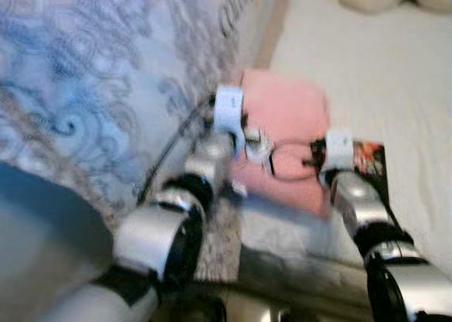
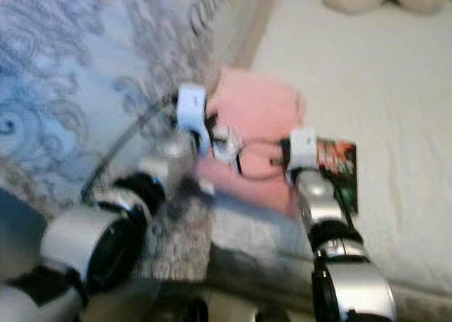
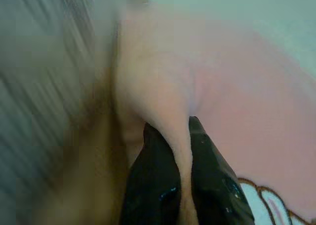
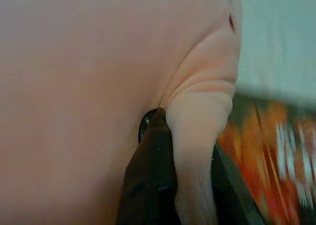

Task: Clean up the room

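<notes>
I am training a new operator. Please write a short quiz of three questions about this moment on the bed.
1. True or false: both grippers pinch the pink cloth.
2. What lies beside the right gripper on the bed? A) a dark packet with red print B) a shoe C) a cup
3. Which gripper is nearer the patterned blanket?

Key
1. True; each fold sits between the fingers.
2. A, the packet.
3. The left gripper.

No lettering can be read anywhere (the dark script along the patterned bedding (image 1: 236, 8) is too blurred).
</notes>
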Robot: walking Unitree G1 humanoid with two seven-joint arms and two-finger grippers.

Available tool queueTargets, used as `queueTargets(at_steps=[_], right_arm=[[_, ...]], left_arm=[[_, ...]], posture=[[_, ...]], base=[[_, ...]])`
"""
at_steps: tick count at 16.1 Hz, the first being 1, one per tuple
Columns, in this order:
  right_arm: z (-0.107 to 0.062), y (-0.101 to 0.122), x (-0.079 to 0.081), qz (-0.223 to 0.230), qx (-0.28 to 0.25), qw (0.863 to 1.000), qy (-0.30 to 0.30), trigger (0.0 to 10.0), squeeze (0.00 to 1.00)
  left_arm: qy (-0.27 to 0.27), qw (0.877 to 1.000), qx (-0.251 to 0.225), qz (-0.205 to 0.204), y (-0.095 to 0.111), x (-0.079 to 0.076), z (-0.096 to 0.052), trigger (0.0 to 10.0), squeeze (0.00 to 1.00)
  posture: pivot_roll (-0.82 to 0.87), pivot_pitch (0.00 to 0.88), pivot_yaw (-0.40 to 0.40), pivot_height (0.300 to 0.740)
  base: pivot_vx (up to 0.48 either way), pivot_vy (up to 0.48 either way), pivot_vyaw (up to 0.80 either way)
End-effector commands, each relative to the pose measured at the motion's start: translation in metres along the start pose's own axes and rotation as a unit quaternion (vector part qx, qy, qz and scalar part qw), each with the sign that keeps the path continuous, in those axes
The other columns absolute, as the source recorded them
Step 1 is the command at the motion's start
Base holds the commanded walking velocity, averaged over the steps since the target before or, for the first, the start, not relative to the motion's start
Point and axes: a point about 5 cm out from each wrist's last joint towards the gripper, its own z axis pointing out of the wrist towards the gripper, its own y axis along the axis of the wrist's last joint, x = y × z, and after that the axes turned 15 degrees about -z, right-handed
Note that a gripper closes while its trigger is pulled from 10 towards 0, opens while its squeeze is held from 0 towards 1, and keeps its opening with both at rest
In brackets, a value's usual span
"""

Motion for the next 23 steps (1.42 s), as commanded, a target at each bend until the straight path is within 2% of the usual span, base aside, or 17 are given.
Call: queueTargets(at_steps=[1, 2, 4, 7, 8, 9, 10, 12, 14, 16, 17, 18, 19, 20, 21, 23], right_arm=[[-0.001, -0.007, 0.0, -0.001, 0.011, 1.0, -0.014, 10.0, 0.0], [-0.002, -0.011, 0.006, 0.002, 0.016, 1.0, -0.016, 10.0, 0.0], [-0.003, -0.016, 0.014, 0.004, 0.019, 1.0, -0.015, 10.0, 0.0], [-0.003, -0.016, 0.015, 0.019, 0.021, 0.999, -0.021, 10.0, 0.0], [-0.001, -0.01, 0.021, 0.052, 0.013, 0.998, -0.024, 10.0, 1.0], [-0.001, -0.009, 0.023, 0.061, 0.011, 0.998, -0.025, 10.0, 1.0], [-0.002, -0.011, 0.026, 0.081, 0.011, 0.996, -0.031, 10.0, 1.0], [-0.005, -0.017, 0.029, 0.088, 0.008, 0.995, -0.035, 10.0, 1.0], [-0.009, -0.018, 0.031, 0.069, -0.013, 0.997, -0.028, 10.0, 1.0], [-0.01, -0.017, 0.028, 0.071, -0.022, 0.997, -0.029, 10.0, 1.0], [-0.011, -0.016, 0.027, 0.055, -0.028, 0.998, -0.032, 10.0, 1.0], [-0.017, -0.004, 0.026, -0.007, -0.086, 0.995, -0.047, 10.0, 1.0], [-0.025, 0.001, 0.028, -0.025, -0.12, 0.991, -0.054, 10.0, 1.0], [-0.028, 0.001, 0.03, -0.024, -0.126, 0.99, -0.055, 10.0, 1.0], [-0.046, -0.007, 0.027, -0.023, -0.142, 0.986, -0.085, 10.0, 1.0], [-0.055, -0.013, 0.023, -0.003, -0.141, 0.984, -0.11, 10.0, 1.0]], left_arm=[[0.016, 1.0, 0.0, -0.014, -0.002, 0.009, -0.001, 10.0, 0.0], [0.004, 1.0, 0.007, -0.001, -0.007, 0.006, -0.002, 10.0, 0.0], [-0.016, 1.0, 0.003, 0.001, -0.005, 0.001, -0.001, 10.0, 0.0], [-0.019, 0.999, -0.007, 0.045, -0.002, 0.003, -0.001, 10.0, 0.0], [-0.037, 0.991, -0.049, 0.123, 0.02, 0.004, -0.001, 10.0, 1.0], [-0.046, 0.987, -0.062, 0.14, 0.028, 0.003, -0.001, 10.0, 1.0], [-0.069, 0.98, -0.085, 0.167, 0.045, 0.001, -0.001, 10.0, 1.0], [-0.081, 0.977, -0.083, 0.18, 0.046, 0.008, -0.003, 10.0, 1.0], [-0.081, 0.98, -0.076, 0.163, 0.05, 0.028, -0.007, 10.0, 1.0], [-0.089, 0.977, -0.072, 0.18, 0.048, 0.033, -0.009, 10.0, 1.0], [-0.095, 0.976, -0.071, 0.181, 0.046, 0.034, -0.009, 10.0, 1.0], [-0.109, 0.975, -0.077, 0.178, 0.045, 0.038, -0.013, 10.0, 1.0], [-0.115, 0.974, -0.086, 0.175, 0.048, 0.043, -0.015, 10.0, 1.0], [-0.119, 0.973, -0.091, 0.174, 0.05, 0.045, -0.017, 10.0, 1.0], [-0.119, 0.97, -0.124, 0.174, 0.062, 0.057, -0.025, 10.0, 1.0], [-0.113, 0.969, -0.139, 0.17, 0.065, 0.065, -0.03, 10.0, 1.0]], posture=[[-0.06, 0.273, 0.107, 0.74], [-0.07, 0.304, 0.104, 0.74], [-0.06, 0.302, 0.106, 0.74], [-0.05, 0.293, 0.106, 0.74], [-0.06, 0.286, 0.111, 0.74], [-0.06, 0.282, 0.112, 0.74], [-0.05, 0.266, 0.114, 0.74], [-0.06, 0.242, 0.114, 0.74], [-0.07, 0.201, 0.109, 0.74], [-0.06, 0.157, 0.109, 0.74], [-0.05, 0.134, 0.107, 0.74], [-0.01, 0.04, 0.098, 0.74], [0.01, 0.0, 0.088, 0.74], [0.01, 0.0, 0.088, 0.74], [0.05, 0.0, 0.074, 0.74], [0.07, 0.0, 0.065, 0.74]], base=[[0.0, 0.0, 0.0], [0.0, 0.0, 0.0], [0.0, 0.0, 0.0], [0.0, 0.0, 0.0], [0.0, 0.0, 0.0], [0.0, 0.0, 0.0], [0.0, 0.0, 0.0], [0.0, 0.0, 0.0], [0.0, 0.0, 0.0], [0.0, 0.0, 0.0], [0.0, 0.0, 0.0], [0.0, 0.0, 0.0], [0.0, 0.0, 0.0], [0.0, 0.0, 0.0], [0.0, 0.0, 0.0], [0.0, 0.0, 0.0]])
